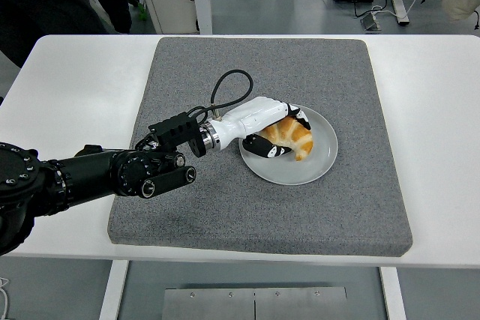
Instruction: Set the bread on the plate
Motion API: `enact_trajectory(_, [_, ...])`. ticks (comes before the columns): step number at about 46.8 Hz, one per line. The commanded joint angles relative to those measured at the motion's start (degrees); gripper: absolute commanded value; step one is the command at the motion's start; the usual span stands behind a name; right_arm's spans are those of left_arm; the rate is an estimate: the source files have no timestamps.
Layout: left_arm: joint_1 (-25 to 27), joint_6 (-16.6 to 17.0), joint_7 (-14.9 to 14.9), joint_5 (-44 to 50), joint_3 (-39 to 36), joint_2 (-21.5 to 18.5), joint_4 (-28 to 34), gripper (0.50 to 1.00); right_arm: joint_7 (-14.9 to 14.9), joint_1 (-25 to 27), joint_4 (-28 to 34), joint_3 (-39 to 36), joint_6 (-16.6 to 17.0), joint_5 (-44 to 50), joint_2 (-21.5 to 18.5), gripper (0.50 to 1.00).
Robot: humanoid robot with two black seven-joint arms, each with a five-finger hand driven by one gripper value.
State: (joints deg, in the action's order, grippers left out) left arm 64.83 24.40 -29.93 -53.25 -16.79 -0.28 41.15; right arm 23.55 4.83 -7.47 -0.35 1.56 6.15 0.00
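No readable text, labels, brand names or numbers appear anywhere in this view. No signs show on any surface either.

left hand [271,130] extended rightward, fingers curled
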Motion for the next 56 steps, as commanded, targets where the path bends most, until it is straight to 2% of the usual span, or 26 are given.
enact_trajectory(1, [-0.23, -0.05, -0.04, 0.34, 0.0, 0.01, -0.19, 0.5, 0.0, 0.0, 0.0, 0.0, 0.02, 0.0, 0.0, 1.0])
enact_trajectory(15, [-0.67, -0.05, -0.04, 0.6, 0.09, 0.01, -0.36, 0.501, 0.0, 0.0, -0.09, -0.01, 0.02, 0.0, 0.0, 1.0])
enact_trajectory(28, [-0.94, -0.05, -0.04, 0.86, 0.44, 0.1, -0.45, 0.622, 0.0, 0.36, -0.09, 0.08, 0.02, 0.0, 0.0, 1.0])
enact_trajectory(34, [-1.02, -0.05, -0.39, 0.86, 0.53, 0.1, -0.36, 0.695, 0.0, 0.36, -0.09, 0.08, 0.02, 0.0, 0.0, 1.0])
enact_trajectory(56, [-1.64, -0.05, -0.74, 1.39, 0.97, 0.28, -0.36, 0.854, 0.0, 0.44, -0.27, 0.08, 0.02, 0.0, 0.0, 1.0])
